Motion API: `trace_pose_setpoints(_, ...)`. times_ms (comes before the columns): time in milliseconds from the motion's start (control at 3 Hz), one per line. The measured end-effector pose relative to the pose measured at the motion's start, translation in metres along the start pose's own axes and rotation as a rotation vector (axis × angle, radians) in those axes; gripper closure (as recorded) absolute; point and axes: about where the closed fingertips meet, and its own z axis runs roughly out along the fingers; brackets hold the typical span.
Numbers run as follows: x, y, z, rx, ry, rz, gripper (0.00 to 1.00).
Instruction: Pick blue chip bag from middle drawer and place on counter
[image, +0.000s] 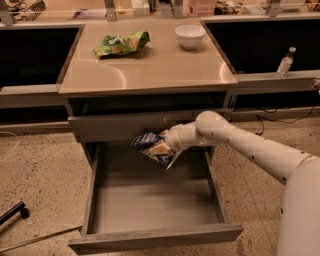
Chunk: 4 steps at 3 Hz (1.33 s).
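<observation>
The blue chip bag hangs in my gripper, which is shut on it. The gripper holds the bag in the air above the back of the open middle drawer, just in front of the closed drawer front above it. The drawer is pulled out and its grey inside is bare. The tan counter lies above and behind the bag. My white arm reaches in from the right.
A green chip bag and a white bowl sit at the back of the counter. A plastic bottle stands on the right ledge. A black castor and a rod lie on the floor at left.
</observation>
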Motion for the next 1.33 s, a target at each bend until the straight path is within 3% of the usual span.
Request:
trace_pose_setpoints(333, -0.065, -0.014, -0.027, -0.063, -0.009, -0.064, 1.00)
trace_pose_setpoints(667, -0.064, -0.003, -0.031, -0.122, 0.006, -0.071, 1.00)
trace_pose_setpoints(1000, -0.064, -0.002, -0.030, -0.122, 0.006, -0.071, 1.00)
trace_pose_setpoints(1333, -0.065, 0.005, -0.048, -0.053, 0.028, -0.081, 1.00)
